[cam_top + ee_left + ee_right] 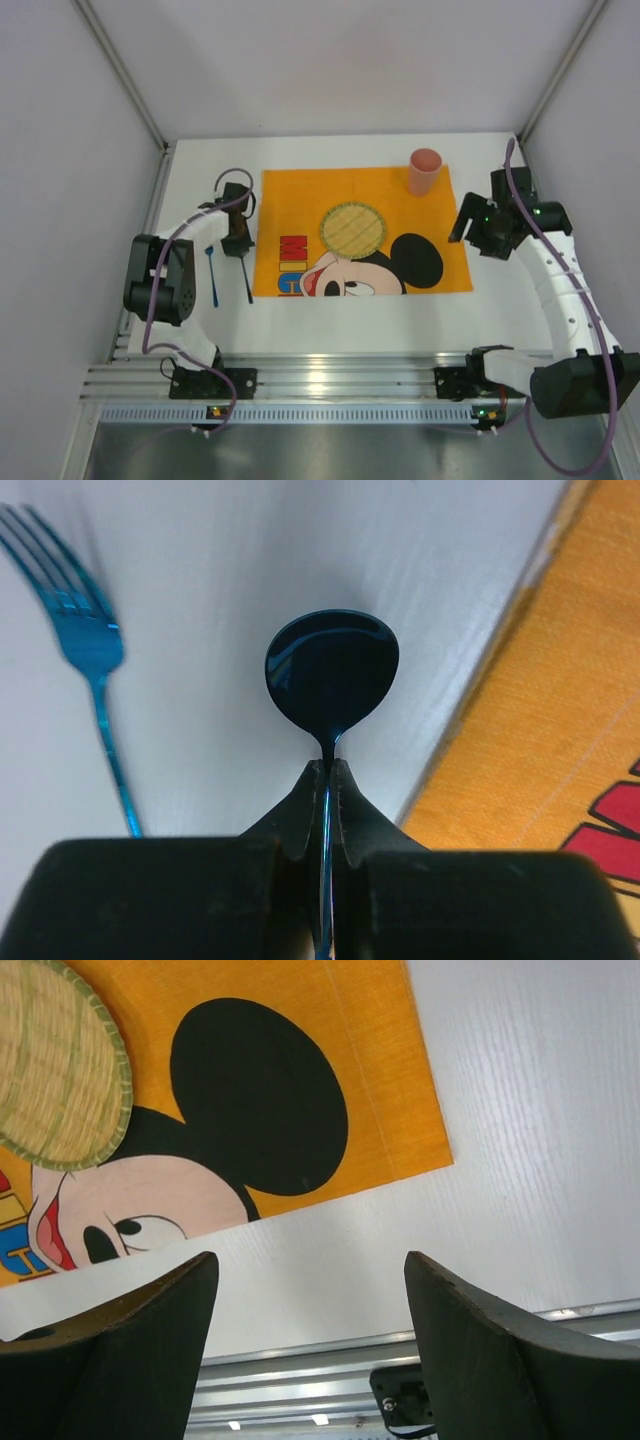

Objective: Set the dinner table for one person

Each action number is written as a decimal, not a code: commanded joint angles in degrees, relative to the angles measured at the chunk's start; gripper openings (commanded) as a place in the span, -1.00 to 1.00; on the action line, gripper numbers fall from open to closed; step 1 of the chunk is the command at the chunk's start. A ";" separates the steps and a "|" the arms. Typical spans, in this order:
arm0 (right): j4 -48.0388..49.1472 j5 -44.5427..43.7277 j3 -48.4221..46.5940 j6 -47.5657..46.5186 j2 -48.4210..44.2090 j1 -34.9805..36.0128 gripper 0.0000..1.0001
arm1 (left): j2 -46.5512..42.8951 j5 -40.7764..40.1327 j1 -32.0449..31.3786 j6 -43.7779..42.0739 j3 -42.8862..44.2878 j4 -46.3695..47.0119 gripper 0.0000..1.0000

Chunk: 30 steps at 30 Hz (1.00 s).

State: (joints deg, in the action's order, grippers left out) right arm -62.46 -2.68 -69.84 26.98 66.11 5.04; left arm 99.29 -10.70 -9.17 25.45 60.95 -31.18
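While the white rectangular dinner table fills the top view's middle, the dark blue metal spoon left of centre is pinched at its thin neck by the left gripper; so narrow a hold may let it swivel or slip onto the blue metal fork alongside. At the right of that view, the right gripper gapes empty.

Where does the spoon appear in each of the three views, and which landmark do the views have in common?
Top external: the spoon is the dark utensil just left of the orange placemat, right of the blue fork.
Left wrist: centre of the picture, its neck pinched by the left gripper, its bowl pointing up.
Right wrist: not in it.
Shared landmark: the orange placemat, seen in all three views.
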 commanded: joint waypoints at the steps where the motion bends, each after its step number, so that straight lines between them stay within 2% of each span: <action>1: 3.81 7.63 -3.10 -3.06 1.04 1.28 0.52 | -1.80 -10.01 0.56 -1.37 4.34 -2.03 -1.00; 2: 6.79 20.30 -2.93 -3.77 1.30 2.51 0.53 | -3.64 -11.26 0.56 -1.20 7.14 -4.31 -1.00; 3: 14.04 26.87 -2.76 -3.95 1.65 4.43 0.55 | -4.27 -11.88 0.56 -1.37 8.99 -5.02 -1.00; 5: 21.03 36.47 -3.45 -1.85 2.80 12.07 0.71 | -4.28 -12.24 0.56 -1.02 16.43 -9.05 -1.00; 7: 29.03 37.83 -3.98 0.08 3.67 17.52 0.84 | -3.49 -10.58 0.38 -0.15 21.99 -12.22 -1.00; 8: 34.28 40.10 -3.38 3.05 4.29 18.33 0.86 | -2.53 -7.09 0.29 0.21 27.33 -14.76 -1.00; 10: 41.59 43.18 -0.83 7.71 5.87 19.04 0.86 | -1.56 -4.17 -1.02 2.31 32.19 -17.24 -1.00; 11: 49.37 45.63 0.66 12.78 6.40 19.31 0.87 | -0.94 -2.85 -2.07 2.93 36.13 -18.47 -1.00; 13: 55.05 46.88 3.57 17.81 8.85 20.18 0.87 | -0.59 -1.70 -5.41 5.13 39.23 -20.49 -1.00; 15: 58.75 46.62 3.84 18.63 10.79 21.24 0.86 | -0.32 0.57 -7.61 7.06 42.58 -21.29 -1.00; 19: 61.05 45.40 1.91 18.54 16.49 24.83 0.84 | 1.08 3.58 -14.62 11.45 47.76 -22.60 -1.00; 22: 63.58 43.99 1.47 19.33 19.14 25.98 0.82 | 5.20 3.49 -18.60 12.16 56.27 -26.37 -1.00; 30: 65.70 41.70 5.32 19.07 23.10 26.78 0.69 | 6.10 4.99 -23.61 13.83 58.50 -25.95 -1.00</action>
State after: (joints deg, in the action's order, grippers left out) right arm -2.37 39.70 -66.26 45.89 88.73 30.98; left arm 105.67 -6.52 -31.94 37.82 116.95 -55.75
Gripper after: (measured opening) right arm 0.859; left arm 0.021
